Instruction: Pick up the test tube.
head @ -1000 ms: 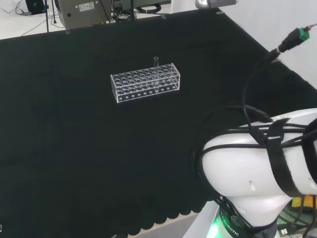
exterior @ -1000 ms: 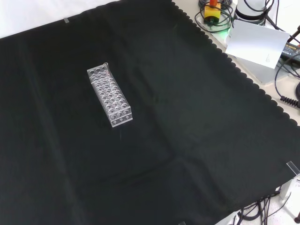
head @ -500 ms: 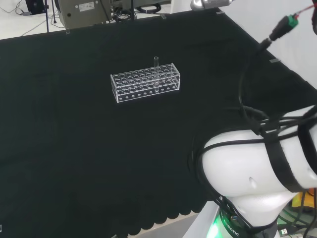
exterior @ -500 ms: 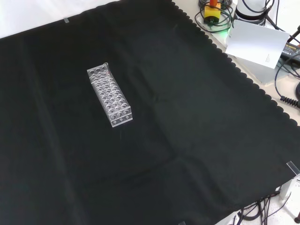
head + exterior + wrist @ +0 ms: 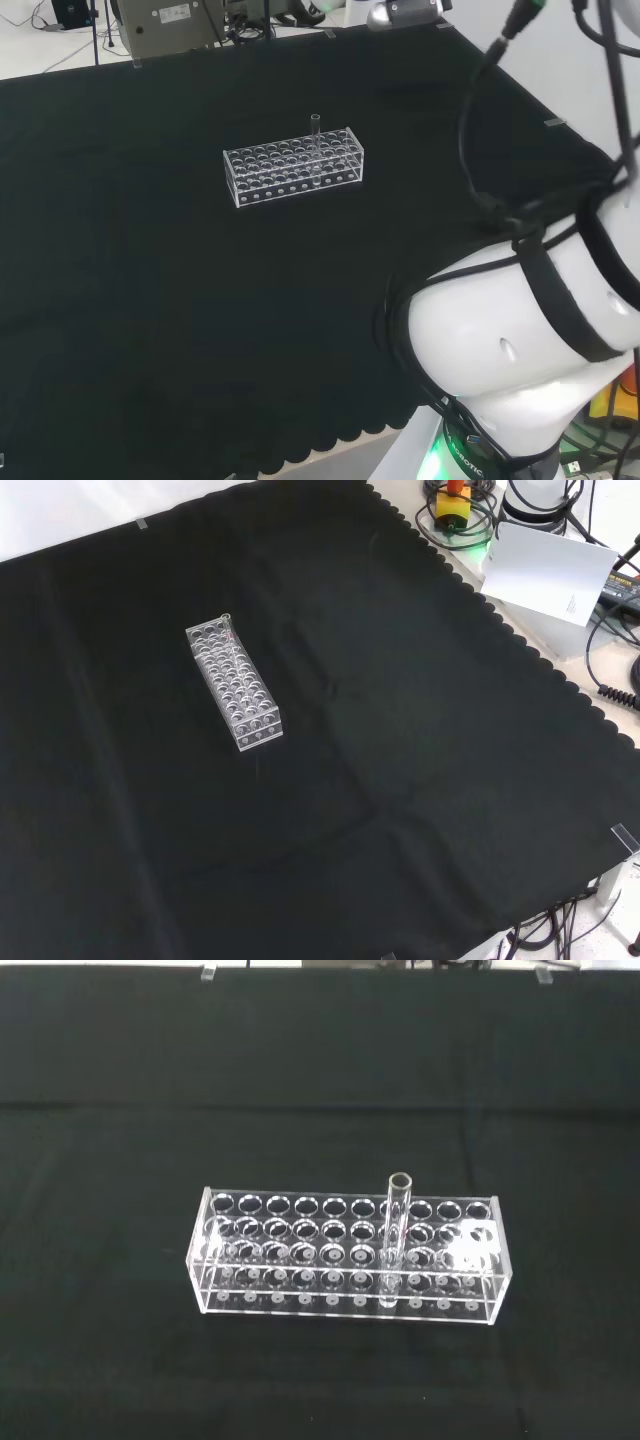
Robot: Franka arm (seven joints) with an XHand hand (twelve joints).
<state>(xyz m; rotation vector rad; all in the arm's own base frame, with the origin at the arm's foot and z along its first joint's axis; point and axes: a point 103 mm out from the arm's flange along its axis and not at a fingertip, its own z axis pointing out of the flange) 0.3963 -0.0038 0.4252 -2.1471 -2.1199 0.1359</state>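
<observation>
Well, the test tube (image 5: 397,1240) stands straight up in a clear plastic rack (image 5: 347,1255) full of round holes. It is the one tube in the rack, and its open top sticks up above the rack's top. From the wrist view it sits in a hole a bit right of the middle of the rack, in the row on the side nearest the camera. In the head view the tube (image 5: 315,128) pokes up from the near side of the rack (image 5: 293,165), a bit right of the middle. In the front view the rack (image 5: 233,685) lies at a slant on the left part of the bench, and the tube (image 5: 226,621) is in its far half.

The rack rests on a black cloth (image 5: 400,740) that covers the bench. Nothing touches the tube or the rack.

The white arm (image 5: 530,330) bulks large at the right of the head view, with black cables (image 5: 470,150) looping over it. I cannot tell whether the hand's fingers are open or closed.
</observation>
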